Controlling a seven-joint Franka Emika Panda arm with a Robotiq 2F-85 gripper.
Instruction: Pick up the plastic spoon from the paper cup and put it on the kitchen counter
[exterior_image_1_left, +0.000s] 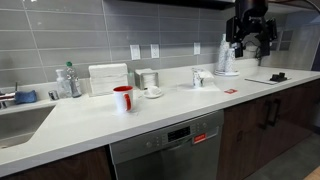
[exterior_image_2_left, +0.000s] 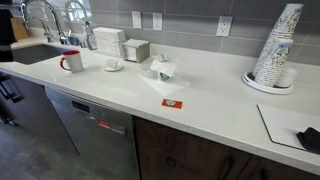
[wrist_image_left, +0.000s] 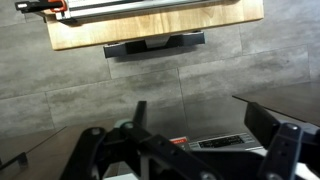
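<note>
The small pale paper cup (exterior_image_1_left: 200, 77) stands on the white kitchen counter (exterior_image_1_left: 150, 115), right of the red mug (exterior_image_1_left: 122, 98). It also shows in an exterior view (exterior_image_2_left: 163, 70), with a pale spoon handle (exterior_image_2_left: 158, 61) sticking out of it. My gripper (exterior_image_1_left: 250, 48) hangs high near the counter's front edge, by the dishwasher, well away from the paper cup. In the wrist view the gripper (wrist_image_left: 200, 112) is open and empty and faces the grey tiled floor. The cup is out of the wrist view.
A tall stack of cups (exterior_image_2_left: 275, 45) stands on a plate. A red card (exterior_image_2_left: 172, 102), a black object (exterior_image_2_left: 310, 138) on a mat, a steel canister (exterior_image_1_left: 148, 80), a napkin box (exterior_image_1_left: 107, 78), a saucer (exterior_image_1_left: 153, 92) and the sink (exterior_image_1_left: 20, 120) share the counter.
</note>
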